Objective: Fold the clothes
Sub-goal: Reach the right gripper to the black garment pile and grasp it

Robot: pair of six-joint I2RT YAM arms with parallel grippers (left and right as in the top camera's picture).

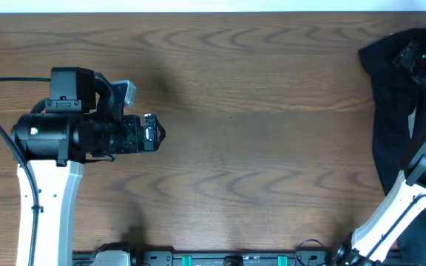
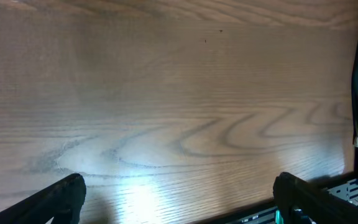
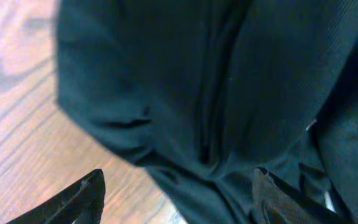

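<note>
The left jaws are seen fully open, and nothing is held between them. Their two dark fingertips (image 2: 61,198) are set far apart at the lower corners of the left wrist view, and only the brown wooden surface (image 2: 166,93) is shown between them. These jaws are held over the left half of the surface and are pointed toward its middle. The black and white left arm (image 1: 50,170) is reached in from the near edge of the surface.

The right jaws are also seen apart, with a wide gap. Their black fingertips (image 3: 82,199) are placed at the two lower corners of the right wrist view. A soft black fabric garment (image 3: 229,81) is spread just in front of them, and a thick fold of it is bulged toward the gap. No pinch on the fabric is shown, and it cannot be told whether the fingertips are touching it.

The garment is found at the far right corner of the surface. It is bunched in a loose heap there, and a long part is stretched along the right edge of the surface toward the near side. In the overhead view the right jaws are partly hidden in the top of this heap. The white right arm (image 1: 405,199) is raised from the near right corner of the surface.
</note>
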